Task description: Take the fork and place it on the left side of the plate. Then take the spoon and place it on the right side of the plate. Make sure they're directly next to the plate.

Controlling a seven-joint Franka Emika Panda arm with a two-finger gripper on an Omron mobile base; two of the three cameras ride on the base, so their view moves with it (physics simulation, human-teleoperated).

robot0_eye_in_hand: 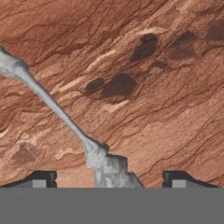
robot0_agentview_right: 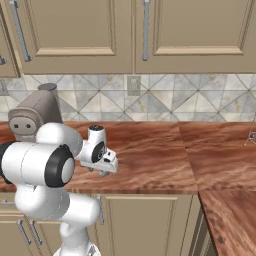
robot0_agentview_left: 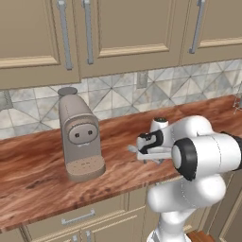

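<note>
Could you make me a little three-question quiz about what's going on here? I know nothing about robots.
1. True or false: the gripper stands open, with nothing clamped.
2. Which thing lies on the wooden counter between the fingertips? A) an orange fork B) the spoon C) a cup
3. Fill in: the tall beige appliance to the left of the arm in the left base view is a coffee ____.

Key: 1 true. 2 B, the grey metal spoon, its thin handle running away from the gripper. 3 machine.
</note>
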